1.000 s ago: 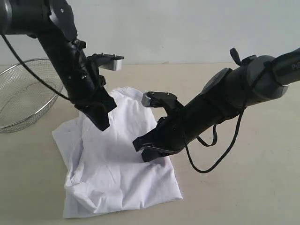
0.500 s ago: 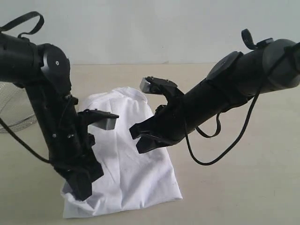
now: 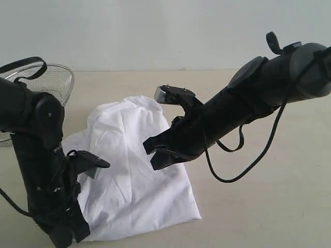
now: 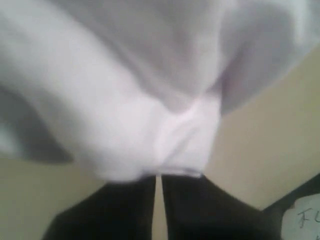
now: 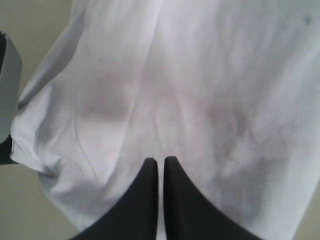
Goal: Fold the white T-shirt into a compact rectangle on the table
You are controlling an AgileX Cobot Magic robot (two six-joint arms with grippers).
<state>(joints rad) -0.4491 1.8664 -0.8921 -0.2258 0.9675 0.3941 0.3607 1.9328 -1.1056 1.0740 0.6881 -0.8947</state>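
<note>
The left tool (image 4: 158, 177), clenched but empty, had swept down the desk (image 3: 269, 206) beside the white T-shirt, while the right tool (image 3: 156, 159) stood clenched over it.

We take this for a robotics lab or test room. Two black jointed arms, the left arm (image 3: 41, 170) and the right arm (image 3: 258, 98), reach over a broad pale bench (image 3: 269, 212), and a loose black cable (image 3: 235, 178) hangs in a loop from the right one. Behind the bench stands a plain pale wall (image 3: 155, 31). The only household things we see are a white shirt (image 3: 134, 175) crumpled on the bench and a wire mesh basket (image 3: 54, 77) at its far left. A white slip with handwriting (image 4: 306, 220) shows at the edge of the left wrist view.
</note>
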